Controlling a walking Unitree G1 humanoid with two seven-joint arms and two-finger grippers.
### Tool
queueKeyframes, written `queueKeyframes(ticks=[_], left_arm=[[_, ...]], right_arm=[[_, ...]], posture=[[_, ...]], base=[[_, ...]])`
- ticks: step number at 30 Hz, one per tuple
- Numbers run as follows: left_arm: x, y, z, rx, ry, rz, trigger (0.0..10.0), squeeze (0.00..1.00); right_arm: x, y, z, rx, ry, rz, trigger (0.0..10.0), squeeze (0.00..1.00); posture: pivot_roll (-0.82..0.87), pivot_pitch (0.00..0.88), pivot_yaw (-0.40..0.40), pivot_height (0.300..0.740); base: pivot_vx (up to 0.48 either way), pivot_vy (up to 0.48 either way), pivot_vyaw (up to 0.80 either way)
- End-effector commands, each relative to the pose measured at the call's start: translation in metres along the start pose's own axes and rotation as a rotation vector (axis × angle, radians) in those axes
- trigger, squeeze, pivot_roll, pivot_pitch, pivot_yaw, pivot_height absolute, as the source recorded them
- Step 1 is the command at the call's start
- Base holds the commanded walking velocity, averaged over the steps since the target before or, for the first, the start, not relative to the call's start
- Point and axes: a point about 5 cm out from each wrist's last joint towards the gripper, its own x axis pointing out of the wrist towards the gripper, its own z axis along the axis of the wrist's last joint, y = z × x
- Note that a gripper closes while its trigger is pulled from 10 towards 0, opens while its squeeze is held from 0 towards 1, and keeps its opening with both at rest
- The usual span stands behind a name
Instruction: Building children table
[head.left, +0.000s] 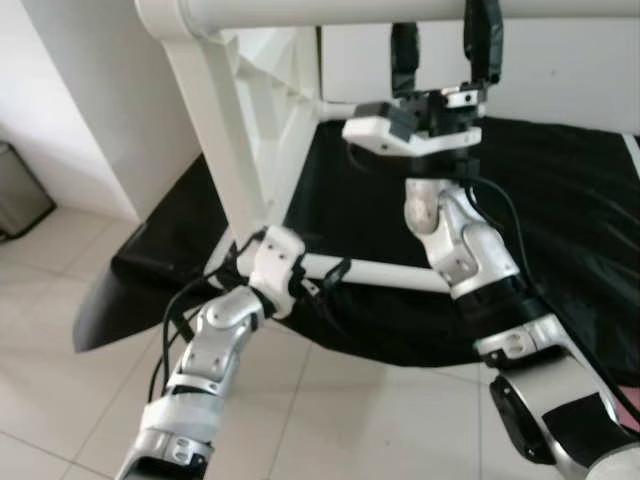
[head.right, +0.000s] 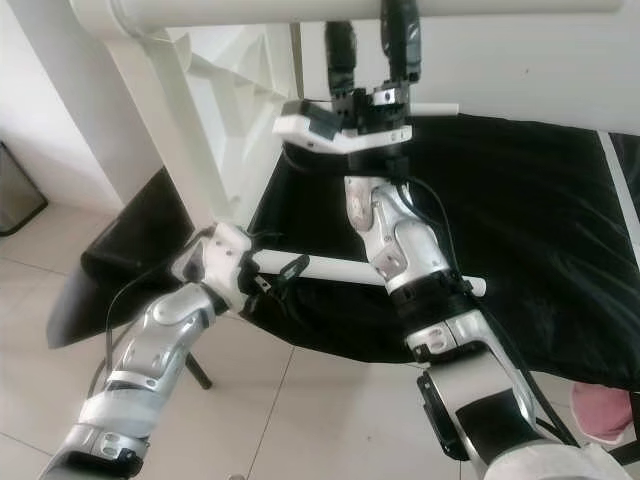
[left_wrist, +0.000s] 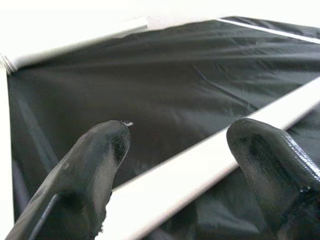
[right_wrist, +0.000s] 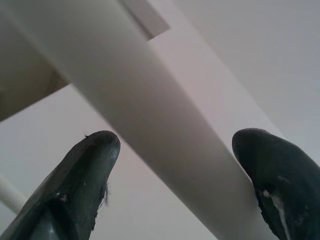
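The left gripper (left_wrist: 172, 165), nearer, has its fingers spread astride the lower rail (head.left: 385, 272), which runs crosswise between them over the black sheet (head.left: 560, 200). Farther up, the right gripper (right_wrist: 175, 150) straddles the top bar (head.left: 400, 12) likewise, fingers apart.

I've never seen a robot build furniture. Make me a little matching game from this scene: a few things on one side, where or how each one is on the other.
Things:
1. left gripper
2. right gripper
3. black sheet
4. grey bin

Places or states:
A. spread over the table top under the white frame
B. raised, fingers either side of the thick top bar
C. by the wall at the far left
D. low, fingers either side of the thin lower rod

Pairs: 1-D, 2-B, 3-A, 4-C
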Motion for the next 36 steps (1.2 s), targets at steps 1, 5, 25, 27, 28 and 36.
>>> queueKeyframes(ticks=[1, 5, 25, 27, 28, 36], left_arm=[[0.0, 0.003, 0.0, -0.002, -0.006, -0.006, 10.0, 0.0], [0.0, 0.005, 0.001, -0.003, -0.009, -0.004, 10.0, 0.0], [0.02, 0.03, -0.033, -0.239, 0.075, 0.261, 10.0, 0.0], [0.022, 0.032, -0.034, -0.261, 0.08, 0.3, 10.0, 0.0], [0.022, 0.032, -0.034, -0.261, 0.08, 0.3, 10.0, 0.0], [0.012, 0.067, -0.035, -0.457, 0.052, 0.617, 10.0, 0.0]], right_arm=[[-0.005, 0.006, -0.001, -0.01, 0.018, 0.034, 10.0, 0.0], [-0.006, 0.007, 0.001, -0.03, 0.019, 0.032, 10.0, 0.0], [0.036, 0.001, 0.019, -0.006, -0.006, 0.209, 10.0, 0.0], [0.038, -0.002, 0.02, -0.008, -0.01, 0.235, 10.0, 0.0], [0.038, -0.002, 0.02, -0.008, -0.01, 0.235, 10.0, 0.0], [0.045, -0.016, 0.008, -0.044, 0.012, 0.43, 5.5, 0.0]], posture=[[0.02, 0.0, 0.006, 0.74], [0.02, 0.0, 0.016, 0.74], [-0.04, 0.016, 0.03, 0.74], [-0.05, 0.018, 0.031, 0.74], [-0.05, 0.018, 0.031, 0.74], [-0.09, 0.023, 0.02, 0.74]], base=[[0.0, 0.0, 0.0], [0.0, 0.0, 0.0], [0.0, 0.0, 0.0], [0.0, 0.0, 0.0], [0.0, 0.0, 0.0], [0.0, 0.0, 0.0]])
